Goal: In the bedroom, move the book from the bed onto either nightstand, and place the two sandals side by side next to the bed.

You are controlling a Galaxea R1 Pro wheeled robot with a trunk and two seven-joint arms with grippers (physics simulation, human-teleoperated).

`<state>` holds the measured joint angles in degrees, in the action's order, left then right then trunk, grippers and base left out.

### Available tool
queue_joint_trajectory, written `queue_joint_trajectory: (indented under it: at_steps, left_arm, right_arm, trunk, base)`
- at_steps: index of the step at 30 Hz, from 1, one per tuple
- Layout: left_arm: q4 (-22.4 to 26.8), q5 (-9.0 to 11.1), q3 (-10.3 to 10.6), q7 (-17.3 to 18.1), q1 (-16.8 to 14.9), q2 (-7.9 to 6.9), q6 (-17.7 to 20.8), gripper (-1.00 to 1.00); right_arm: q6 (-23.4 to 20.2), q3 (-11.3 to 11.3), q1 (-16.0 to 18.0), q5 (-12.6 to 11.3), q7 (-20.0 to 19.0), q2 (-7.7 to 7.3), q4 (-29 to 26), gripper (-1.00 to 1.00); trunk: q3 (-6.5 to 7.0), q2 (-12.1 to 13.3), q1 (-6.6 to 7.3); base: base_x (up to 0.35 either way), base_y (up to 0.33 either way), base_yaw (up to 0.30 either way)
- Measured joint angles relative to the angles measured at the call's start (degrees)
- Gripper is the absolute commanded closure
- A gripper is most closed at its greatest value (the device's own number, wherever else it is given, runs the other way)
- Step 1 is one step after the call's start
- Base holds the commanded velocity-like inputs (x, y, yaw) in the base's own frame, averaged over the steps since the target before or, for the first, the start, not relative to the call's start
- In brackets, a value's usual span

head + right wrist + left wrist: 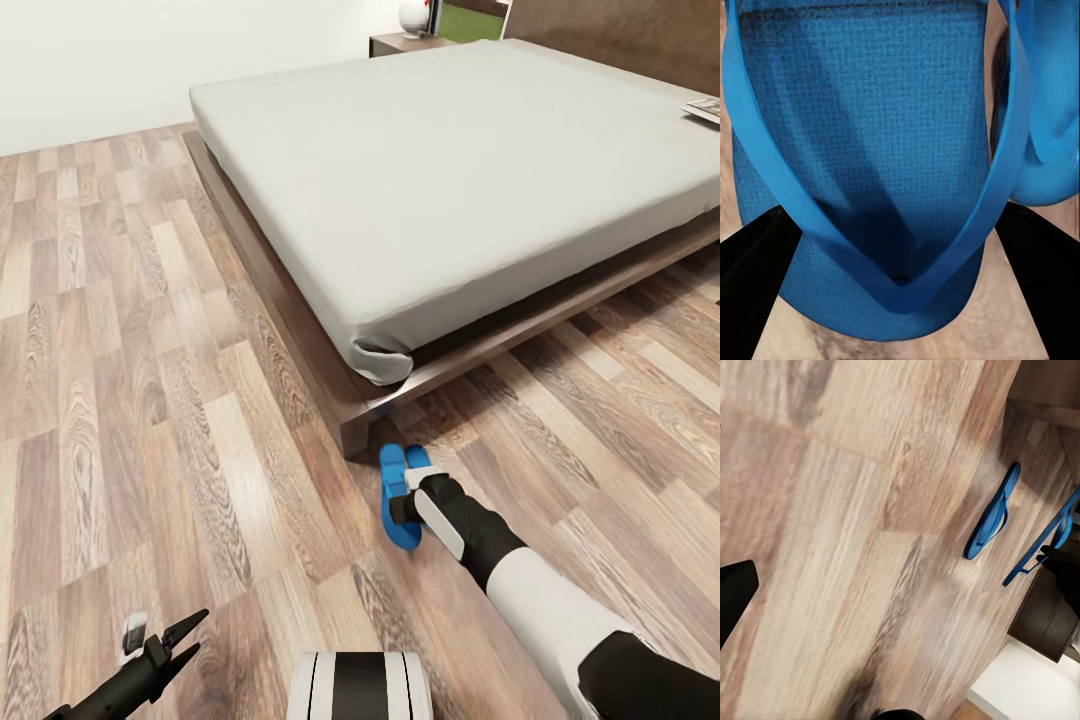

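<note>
The right arm reached forward and down from the robot's right side, its right pincer (pixel 408 500) at one sandal raised off the floor, the other sandal lying on the wood-plank floor (pixel 130 400) just off the corner of the bed (pixel 450 170). In the right wrist view its dark fingers (pixel 754 281) stood apart on either side of one sandal's toe end, the thong strap (pixel 900 292) between them. The left pincer (pixel 172 643) hung low at the robot's left, fingers spread, holding nothing. The book (pixel 704 108) lay on the mattress near the headboard, and a nightstand (pixel 405 43) stood beyond the bed.
</note>
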<state>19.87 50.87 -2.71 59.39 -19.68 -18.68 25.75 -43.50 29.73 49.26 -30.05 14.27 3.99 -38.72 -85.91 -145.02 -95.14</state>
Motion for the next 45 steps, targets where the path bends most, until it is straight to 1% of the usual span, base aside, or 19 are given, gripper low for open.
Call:
queue_joint_trajectory:
  at_steps: [16, 33, 45]
  left_arm:
    - [0.00, 0.00, 0.00, 0.09, 0.00, -0.38, 0.11, -1.00]
    - [0.00, 0.00, 0.00, 0.19, 0.00, -0.47, 0.14, -1.00]
    - [0.00, -0.07, -0.02, 1.66, 0.00, -0.53, 0.20, -1.00]
  right_arm:
    - [0.01, -0.05, 1.93, -0.07, 0.00, -0.01, 0.02, 1.00]
    - [0.15, -0.03, 2.03, -0.18, 0.00, 0.00, 0.02, 1.00]
    - [0.50, 0.02, 2.09, -0.34, 0.00, 0.09, -0.05, 1.00]
  trunk:
    - [0.00, 0.00, 0.00]
    - [0.00, 0.00, 0.00]
    - [0.00, 0.00, 0.00]
  base:
    - [0.000, 0.000, 0.000]
    - [0.000, 0.000, 0.000]
    - [0.000, 0.000, 0.000]
